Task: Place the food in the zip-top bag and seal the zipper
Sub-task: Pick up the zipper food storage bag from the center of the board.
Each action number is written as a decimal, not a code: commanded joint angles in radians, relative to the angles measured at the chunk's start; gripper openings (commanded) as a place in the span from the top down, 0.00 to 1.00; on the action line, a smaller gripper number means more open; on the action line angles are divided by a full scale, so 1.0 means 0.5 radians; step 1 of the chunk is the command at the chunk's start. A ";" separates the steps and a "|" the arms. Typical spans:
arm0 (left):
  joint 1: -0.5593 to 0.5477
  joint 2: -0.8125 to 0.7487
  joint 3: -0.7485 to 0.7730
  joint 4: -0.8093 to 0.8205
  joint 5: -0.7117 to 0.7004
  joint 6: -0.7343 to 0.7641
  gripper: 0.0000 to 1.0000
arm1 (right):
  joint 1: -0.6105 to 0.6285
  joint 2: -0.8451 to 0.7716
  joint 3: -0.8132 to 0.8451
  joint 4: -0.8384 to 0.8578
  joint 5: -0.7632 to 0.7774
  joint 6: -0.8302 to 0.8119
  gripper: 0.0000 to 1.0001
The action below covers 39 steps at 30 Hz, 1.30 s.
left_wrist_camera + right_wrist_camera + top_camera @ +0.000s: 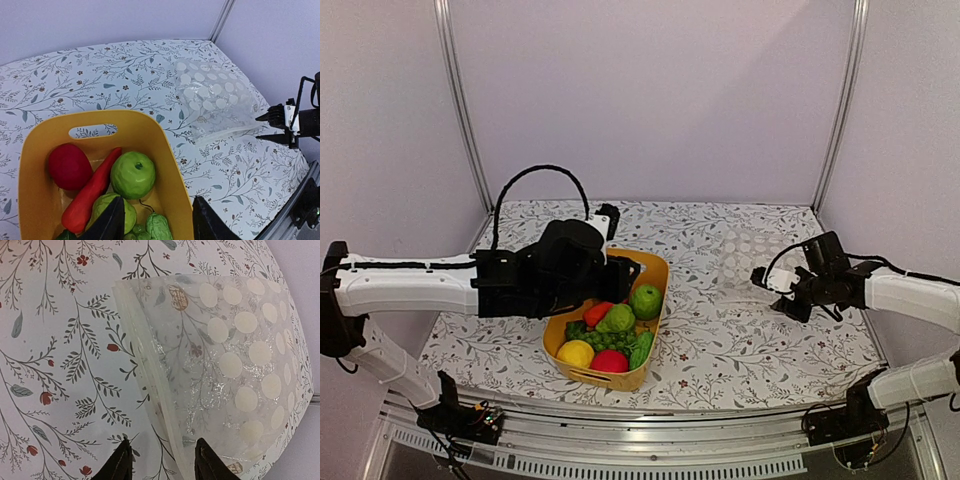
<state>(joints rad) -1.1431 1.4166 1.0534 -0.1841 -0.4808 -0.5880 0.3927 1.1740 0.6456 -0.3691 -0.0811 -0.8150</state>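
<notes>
1. From above, the yellow plastic basket (651, 268) stands in the middle of the table with the flowered cloth (740, 340).
   - It holds all the toy food: a green round apple (645, 300), a yellow round fruit (575, 353), a red round fruit (610, 361), a long red chili (597, 313), a bunch of green grapes (605, 340) and a leafy green piece (640, 350).
   - The left pincer (628, 270) hangs over the far left part of the basket. From this view I cannot tell how its jaws stand.
   - The clear zip-top bag with white dots (750, 258) lies flat on the cloth to the right, well apart from the basket.
   - The right pincer (772, 290) is just beside the bag's near edge.

2. The left wrist camera shows the left pincer's two black fingers (112, 222) spread apart, holding nothing.
   - One finger is over the green fruits in the basket. The other is over the cloth outside the basket's wall.
   - In the distance the right pincer points at the edge of the bag with its jaws apart.

3. The right wrist camera looks down on the bag, which has no food inside.
   - Its narrow clear zipper strip (142, 360) runs along the left edge.
   - The right pincer's fingers (120, 462) stand apart, one on each side of this strip's lower end. They are not closed on it, and I cannot tell whether they touch it.
</notes>
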 commanded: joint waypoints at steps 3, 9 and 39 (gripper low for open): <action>-0.027 0.011 -0.026 0.017 -0.046 -0.029 0.55 | 0.009 0.296 -0.094 0.529 0.355 -0.207 0.55; -0.027 0.005 -0.025 0.007 -0.040 -0.033 0.55 | 0.009 0.534 -0.082 0.721 0.462 -0.261 0.55; -0.135 0.677 0.436 0.655 -0.235 -0.340 0.46 | 0.003 0.254 0.533 0.229 0.278 0.644 1.00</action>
<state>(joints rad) -1.1755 1.6272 1.1706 0.0113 -0.5446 -0.6926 0.3923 1.3518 0.8291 -0.1143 0.1596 -0.6842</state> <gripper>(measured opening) 0.531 0.008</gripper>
